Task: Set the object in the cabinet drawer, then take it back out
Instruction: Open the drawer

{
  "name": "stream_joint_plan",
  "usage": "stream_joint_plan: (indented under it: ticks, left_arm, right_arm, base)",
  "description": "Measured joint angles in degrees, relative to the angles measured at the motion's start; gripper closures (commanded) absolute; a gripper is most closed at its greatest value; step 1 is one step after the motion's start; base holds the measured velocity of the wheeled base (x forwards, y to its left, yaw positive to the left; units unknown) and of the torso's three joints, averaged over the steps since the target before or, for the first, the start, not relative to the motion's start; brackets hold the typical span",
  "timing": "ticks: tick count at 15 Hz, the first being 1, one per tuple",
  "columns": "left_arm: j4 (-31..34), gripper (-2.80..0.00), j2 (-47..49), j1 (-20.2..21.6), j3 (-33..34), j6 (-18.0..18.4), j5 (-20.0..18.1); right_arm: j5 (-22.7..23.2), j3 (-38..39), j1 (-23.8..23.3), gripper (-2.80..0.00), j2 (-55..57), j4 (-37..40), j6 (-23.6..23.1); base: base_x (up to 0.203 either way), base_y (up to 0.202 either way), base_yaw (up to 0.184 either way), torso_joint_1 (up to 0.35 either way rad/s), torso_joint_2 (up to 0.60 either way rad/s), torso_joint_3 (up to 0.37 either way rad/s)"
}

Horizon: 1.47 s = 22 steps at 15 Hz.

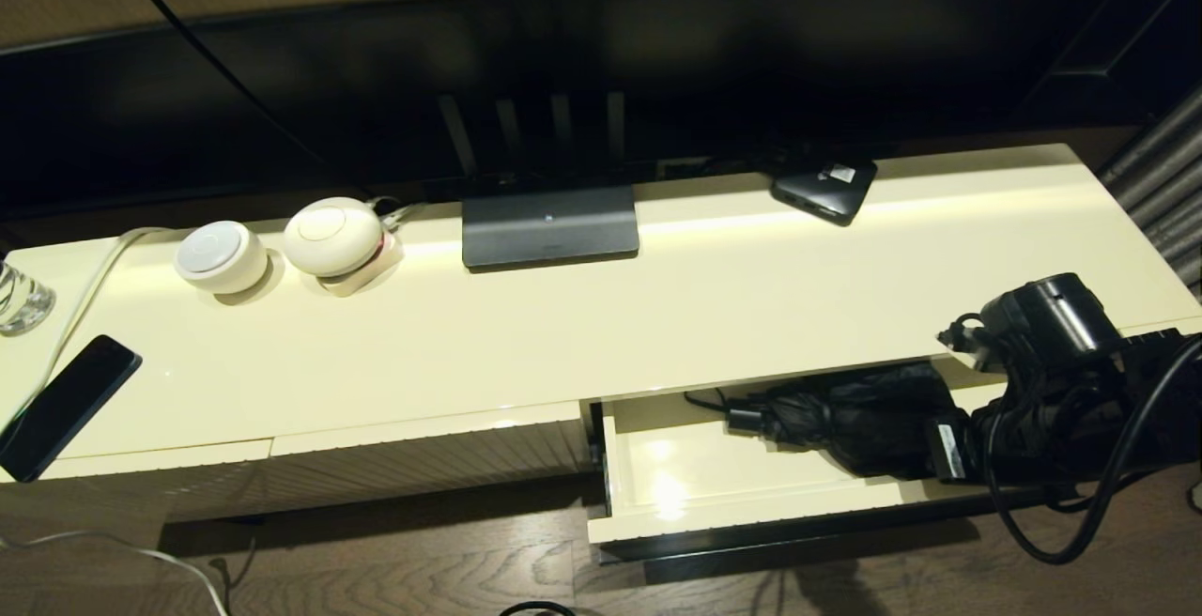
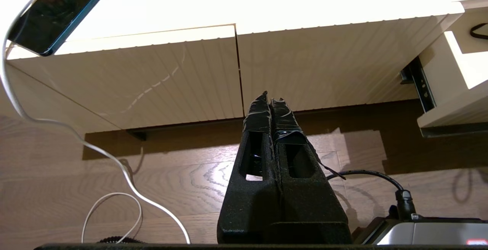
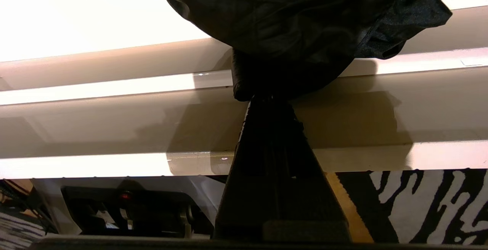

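The cabinet drawer [image 1: 751, 515] stands pulled open at the right of the cream cabinet, and its side shows in the left wrist view [image 2: 450, 112]. The object, a black folding umbrella [image 1: 845, 414], lies across the drawer with its handle [image 1: 747, 419] pointing left. My right gripper [image 1: 948, 452] is at the umbrella's right end, over the drawer's front right. In the right wrist view the gripper [image 3: 267, 95] is shut, its tips buried in the bunchy fabric [image 3: 297, 17]. My left gripper [image 2: 268, 95] hangs shut and empty, low before the closed ribbed panels.
On the cabinet top lie a dark phone [image 1: 66, 405], two white round devices [image 1: 221, 257], a grey router [image 1: 549, 226] and a small black box [image 1: 824, 186]. A glass [image 1: 19, 297] stands far left. White cable [image 2: 76, 135] trails over the wooden floor.
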Motion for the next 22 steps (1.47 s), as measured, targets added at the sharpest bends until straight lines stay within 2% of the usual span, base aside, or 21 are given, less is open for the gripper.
stream_joint_plan:
  ticks: [17, 22]
  left_arm:
    - [0.0, 0.0, 0.0, 0.0, 0.0, 0.0, 0.0]
    - [-0.1, 0.0, 0.0, 0.0, 0.0, 0.0, 0.0]
  right_arm:
    - [-0.2, 7.0, -0.5, 0.0, -0.4, 1.4, -0.2]
    - [0.0, 9.1, -1.9, 0.0, -1.0, 1.0, -2.2]
  base:
    - [0.0, 0.0, 0.0, 0.0, 0.0, 0.0]
    - [0.0, 0.0, 0.0, 0.0, 0.0, 0.0]
